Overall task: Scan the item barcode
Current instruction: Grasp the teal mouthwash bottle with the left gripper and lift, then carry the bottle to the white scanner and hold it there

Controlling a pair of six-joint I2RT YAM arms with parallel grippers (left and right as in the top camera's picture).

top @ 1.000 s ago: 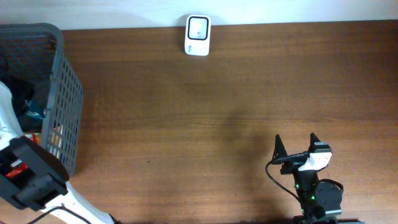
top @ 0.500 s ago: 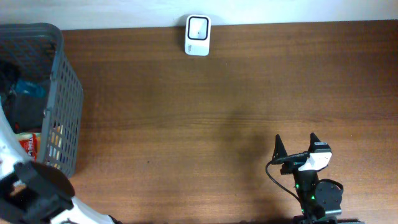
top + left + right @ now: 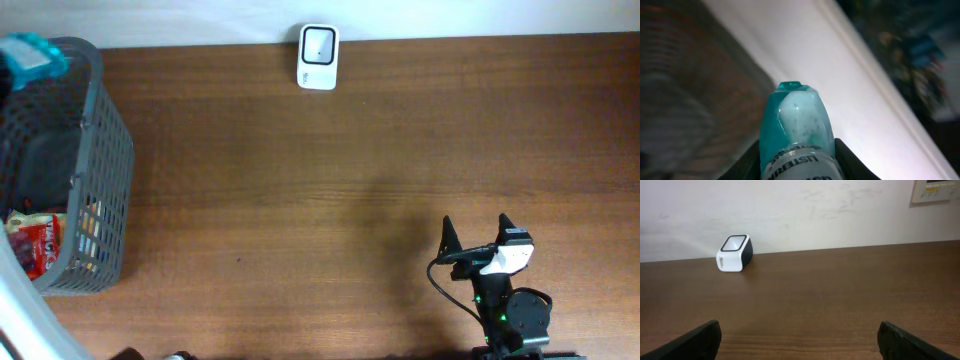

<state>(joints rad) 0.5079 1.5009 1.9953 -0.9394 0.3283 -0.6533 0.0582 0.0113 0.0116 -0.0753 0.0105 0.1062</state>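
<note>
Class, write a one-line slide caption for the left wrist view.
Left tool gripping a teal Listerine bottle by its labelled body.

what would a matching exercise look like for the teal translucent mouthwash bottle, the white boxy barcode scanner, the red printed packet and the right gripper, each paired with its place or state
Column A
1. teal translucent mouthwash bottle
2. white boxy barcode scanner
3. red printed packet
4. right gripper

Column B
a. lying inside the grey mesh plastic basket
b. open, holding nothing
c. clamped in the left gripper
d. standing at the far edge of the brown wooden table

Pairs: 1-c, 2-d, 3-a, 4-b
</note>
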